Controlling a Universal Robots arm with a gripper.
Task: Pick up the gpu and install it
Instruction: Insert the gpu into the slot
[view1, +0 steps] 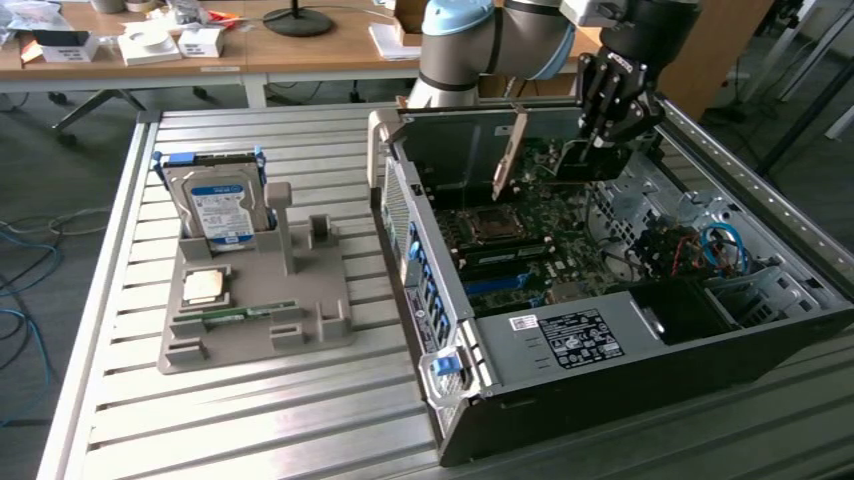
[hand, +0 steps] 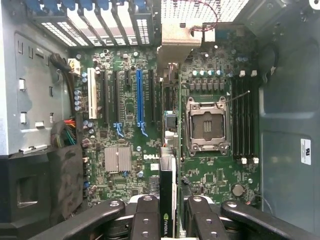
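Inside the open case (view1: 641, 330) on a slatted bench (view1: 267, 400), the gripper (hand: 172, 220) clamps the gpu (hand: 169, 170) edge-on between its fingers (hand: 146, 217), with the motherboard (hand: 125, 130) beyond them; the install step is in hand, and seating likely needs the card's edge squared over one of the slots (hand: 140, 97).

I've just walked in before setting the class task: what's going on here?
The robot arm's gripper is shut on the gpu, holding it edge-on over the motherboard inside the open computer case. The hard drive stands in the grey holder beside the case. Whether the card is seated is unclear.
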